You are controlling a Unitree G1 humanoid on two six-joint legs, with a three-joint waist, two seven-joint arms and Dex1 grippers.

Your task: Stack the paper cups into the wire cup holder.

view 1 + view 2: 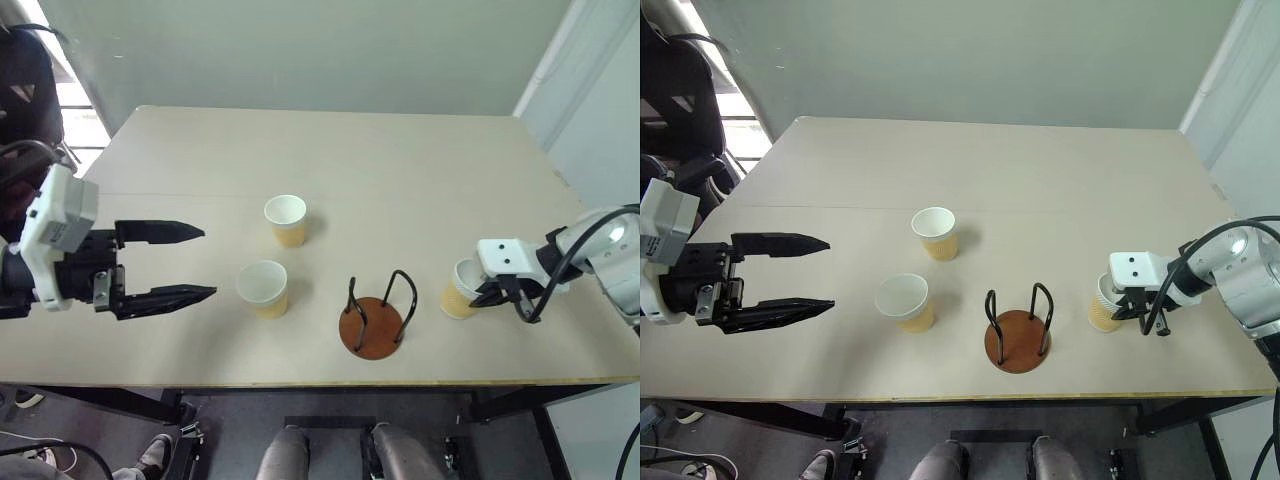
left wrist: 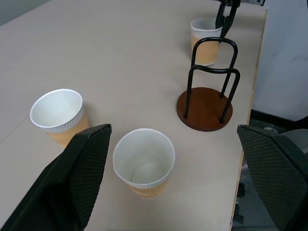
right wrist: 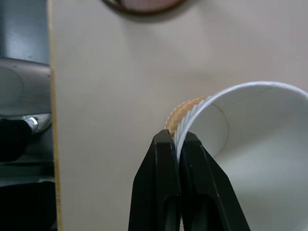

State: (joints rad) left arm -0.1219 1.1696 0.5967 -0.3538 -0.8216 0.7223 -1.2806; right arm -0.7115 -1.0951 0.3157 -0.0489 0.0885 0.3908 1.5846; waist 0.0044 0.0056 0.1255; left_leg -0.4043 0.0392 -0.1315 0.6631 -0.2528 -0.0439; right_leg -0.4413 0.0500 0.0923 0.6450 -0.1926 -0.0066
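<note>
Beside the wire cup holder (image 1: pixel 373 322), right claw (image 3: pixel 178 140) pinching half-hidden paper cup (image 1: pixel 458 296) wall, left claw (image 1: pixel 195 262) spread

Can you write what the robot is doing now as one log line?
right hand: shut on paper cup rim | left hand: open, empty | wire cup holder: empty

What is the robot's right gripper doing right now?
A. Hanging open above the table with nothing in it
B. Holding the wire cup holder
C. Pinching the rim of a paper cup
C: the right gripper has its two black fingers shut on the wall of the paper cup at its rim, beside the empty wire cup holder.
</note>
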